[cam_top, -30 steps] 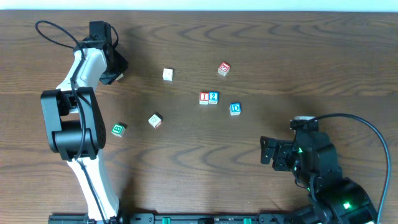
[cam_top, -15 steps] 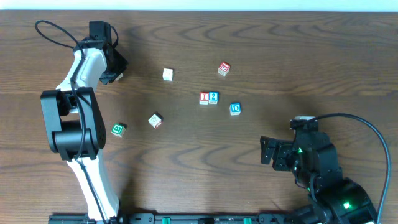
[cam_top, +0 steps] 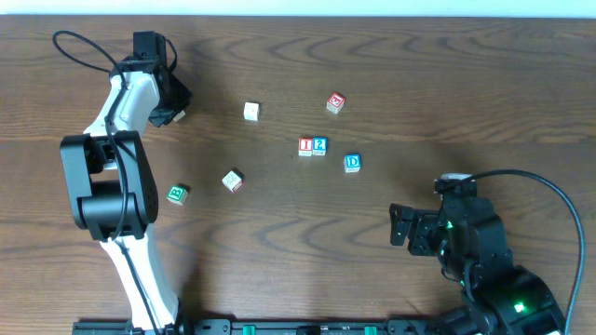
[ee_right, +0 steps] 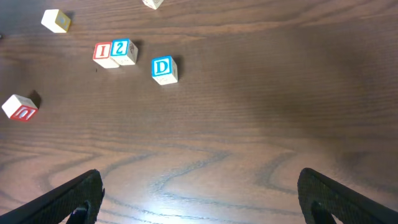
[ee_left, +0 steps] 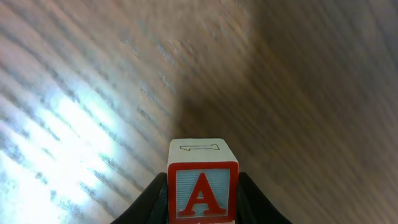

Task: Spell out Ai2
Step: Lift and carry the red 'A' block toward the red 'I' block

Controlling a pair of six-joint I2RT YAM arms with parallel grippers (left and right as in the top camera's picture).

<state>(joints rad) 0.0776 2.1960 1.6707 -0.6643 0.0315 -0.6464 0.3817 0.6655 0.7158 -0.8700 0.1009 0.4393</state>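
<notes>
My left gripper [cam_top: 175, 112] is at the table's far left and is shut on a block with a red A [ee_left: 203, 188], held between its fingers [ee_left: 203, 205]. A red I block [cam_top: 305, 146] and a blue 2 block [cam_top: 319, 145] stand touching side by side mid-table; they also show in the right wrist view, the I [ee_right: 102, 52] and the 2 [ee_right: 122, 51]. My right gripper [cam_top: 402, 230] is open and empty at the front right, its fingers [ee_right: 199, 193] spread wide over bare wood.
A blue D block [cam_top: 352, 163] lies right of the 2. A red-faced block [cam_top: 336, 102], a pale block [cam_top: 251, 112], another pale block [cam_top: 233, 180] and a green block [cam_top: 177, 194] are scattered about. The table's far edge runs along the top.
</notes>
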